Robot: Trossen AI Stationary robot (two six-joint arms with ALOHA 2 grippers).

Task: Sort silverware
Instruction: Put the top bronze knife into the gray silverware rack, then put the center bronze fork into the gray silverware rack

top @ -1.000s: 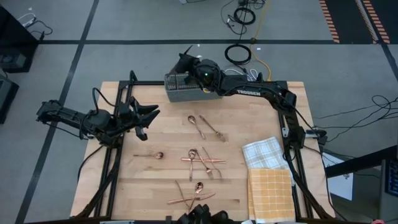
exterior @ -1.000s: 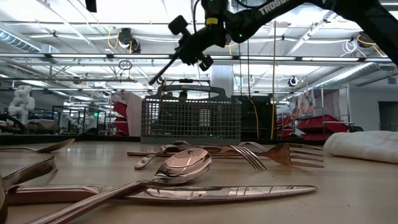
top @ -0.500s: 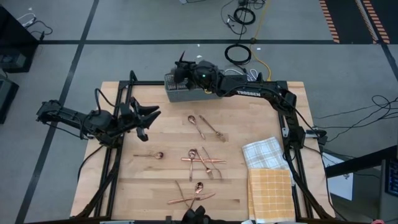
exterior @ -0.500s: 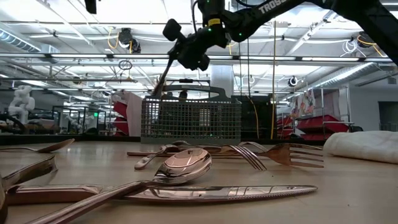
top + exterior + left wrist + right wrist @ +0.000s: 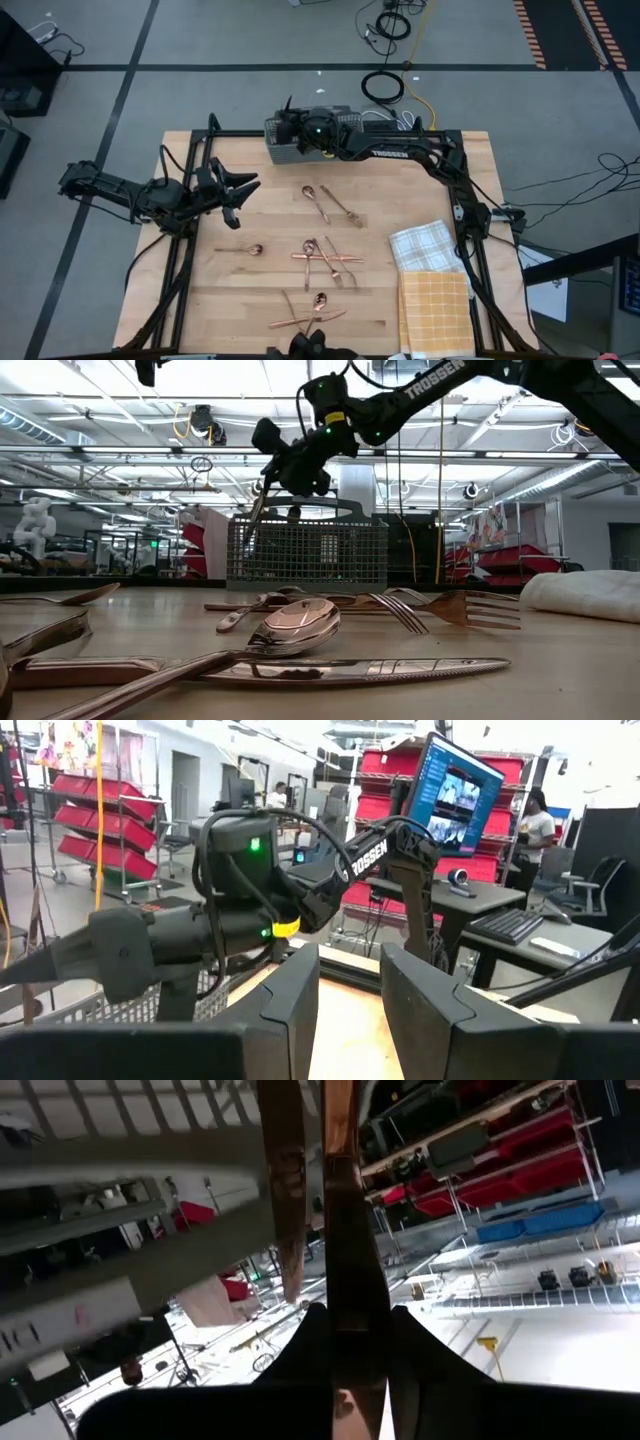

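Observation:
My right gripper hangs over the left end of the grey mesh caddy, shut on one copper piece of silverware. That piece points down, and its lower end reaches the caddy rim. The other silverware lies flat on the table: a spoon, a pair, a crossed group and another group at the near edge. My left gripper hovers open above the table's left side, touching nothing. My right gripper pinches the copper piece between its two fingers partway along the piece, coming from the side and nearly level. The piece runs across the fingers. It is lifted clear of the table, steeply tilted, with its free end at the caddy's top.
A white checked cloth and a yellow checked cloth lie at the table's right near corner. A second copper strip shows beside the held piece in the right wrist view. Bare wood lies between the caddy and the cloths.
My right gripper has moved down and toward the table's left over the caddy. The held piece has tipped from a shallow slant to nearly upright, and its lower end has dropped to the caddy's rim.

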